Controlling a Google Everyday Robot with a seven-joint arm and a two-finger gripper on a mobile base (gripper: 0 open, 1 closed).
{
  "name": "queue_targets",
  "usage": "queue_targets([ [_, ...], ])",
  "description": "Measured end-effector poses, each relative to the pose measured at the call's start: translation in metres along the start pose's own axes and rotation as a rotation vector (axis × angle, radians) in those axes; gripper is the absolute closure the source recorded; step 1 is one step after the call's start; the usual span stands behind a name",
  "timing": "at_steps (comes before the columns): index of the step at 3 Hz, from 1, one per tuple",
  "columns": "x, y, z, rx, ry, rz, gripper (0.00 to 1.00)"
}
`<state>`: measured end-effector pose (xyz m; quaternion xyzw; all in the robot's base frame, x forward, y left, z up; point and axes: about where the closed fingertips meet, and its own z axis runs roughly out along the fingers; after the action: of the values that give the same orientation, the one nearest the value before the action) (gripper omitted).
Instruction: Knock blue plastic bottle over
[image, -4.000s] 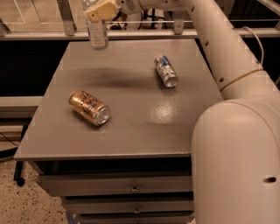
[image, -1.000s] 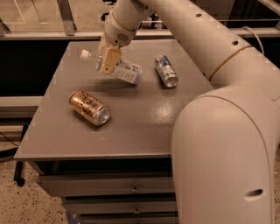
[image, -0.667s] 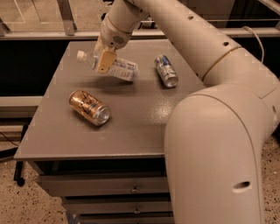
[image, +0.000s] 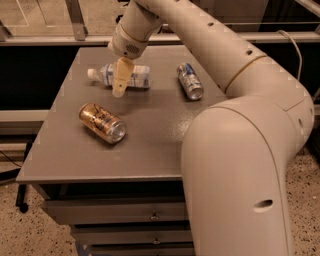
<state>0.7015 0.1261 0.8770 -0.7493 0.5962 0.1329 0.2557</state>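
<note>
The claw (image: 120, 82) hangs over the back left part of the tabletop (image: 150, 145). It is right in front of the blue plastic bottle (image: 139, 76) and hides the middle of it. The claw is open, but I cannot tell if it touches the bottle. It does not look like it is lifting anything.

The blue plastic bottle lies on its side on the tabletop. Its white cap points left, and its other end sticks out to the right of the claw. A gold can (image: 102, 123) lies on its side nearer the front, apart from the bottle. A blue and silver can (image: 190, 81) lies on its side to the right, also apart from it.

I think the main job is done, because the bottle is down and not standing up. This looks like the very end of the laying-down step. The next move should be small. The claw should go up and away. It should not bump the bottle, or the bottle may roll toward an edge. It should keep away from both cans too.
</note>
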Motion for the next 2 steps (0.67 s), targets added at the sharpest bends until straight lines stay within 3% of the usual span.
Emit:
queue_targets([
  [2,0.010,-0.005,-0.015,0.028,-0.061,0.041,0.00],
])
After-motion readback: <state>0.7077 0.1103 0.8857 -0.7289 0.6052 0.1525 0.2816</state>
